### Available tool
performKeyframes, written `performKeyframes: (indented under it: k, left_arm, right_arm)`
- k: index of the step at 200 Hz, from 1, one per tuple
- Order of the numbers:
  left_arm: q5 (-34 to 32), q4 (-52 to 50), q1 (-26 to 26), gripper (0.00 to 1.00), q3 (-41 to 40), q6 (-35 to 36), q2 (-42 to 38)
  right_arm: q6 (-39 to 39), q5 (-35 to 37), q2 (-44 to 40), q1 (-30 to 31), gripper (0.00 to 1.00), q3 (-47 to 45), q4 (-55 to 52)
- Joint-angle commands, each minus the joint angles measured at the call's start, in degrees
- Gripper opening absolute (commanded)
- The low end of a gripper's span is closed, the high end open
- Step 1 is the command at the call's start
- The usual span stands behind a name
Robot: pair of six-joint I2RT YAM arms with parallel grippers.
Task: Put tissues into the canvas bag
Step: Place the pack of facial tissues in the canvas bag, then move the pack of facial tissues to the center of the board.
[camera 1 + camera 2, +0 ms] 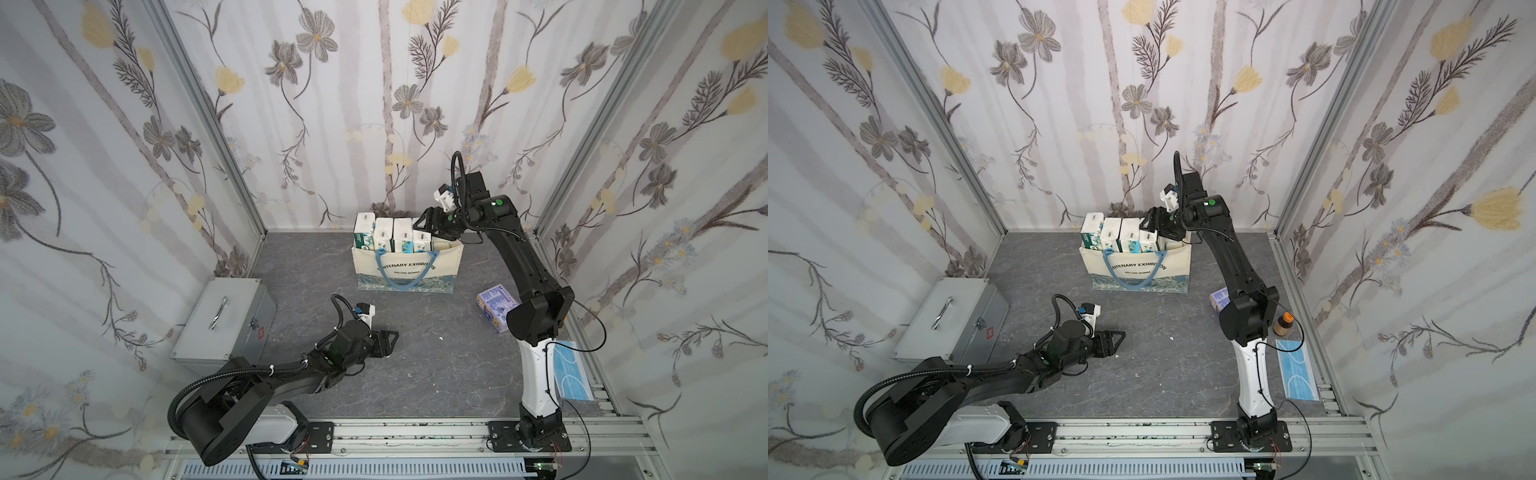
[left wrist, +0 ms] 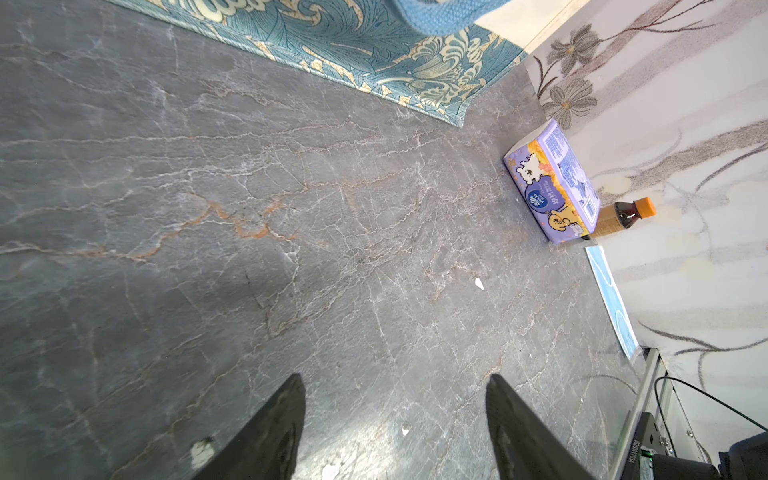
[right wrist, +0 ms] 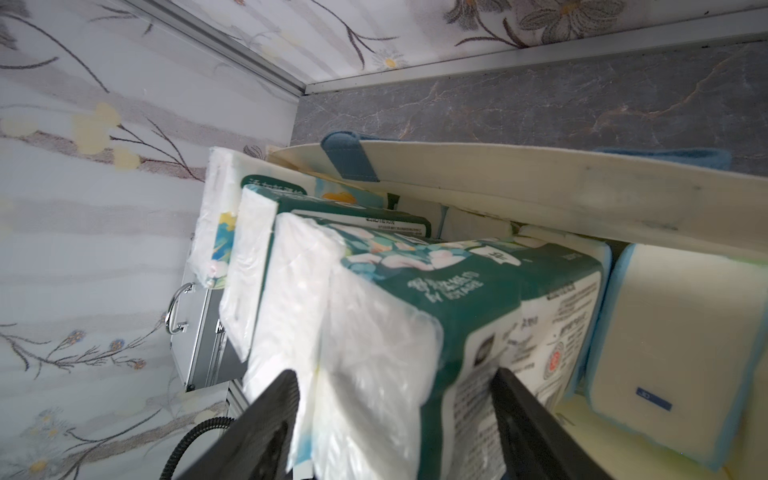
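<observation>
4 white-and-green plastic-wrapped tissue packs (image 1: 392,235) stand upright in the cream canvas bag (image 1: 409,272) with blue strap handles. 1 lavender tissue pack (image 1: 492,305) lies on the grey marbled table (image 1: 436,365), well apart from the bag. The right gripper (image 3: 395,382) straddles the endmost upright pack with its fingers spread wide. I cannot tell whether they press it. The left gripper (image 2: 395,382) hovers over bare table, wide open and empty.

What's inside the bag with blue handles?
Four tissue packs stand upright in the canvas bag, poking above its rim. A pale blue-edged pack sits lower beside them. Anything underneath is hidden.
</observation>
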Motion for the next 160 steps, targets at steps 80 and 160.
performKeyframes:
  k: [80,160]
  left_arm:
    - [-0.2,1.4,0.0,0.70,1.0,-0.1,1.1]
    - [0.4,1.7,-0.1,0.71,1.1,-0.3,1.7]
  right_arm:
    - [1.1,12.1,-24.6,-6.4,0.77,-33.2,13.0]
    - [18.3,37.1,-37.5,-17.8,0.99,-69.4,29.3]
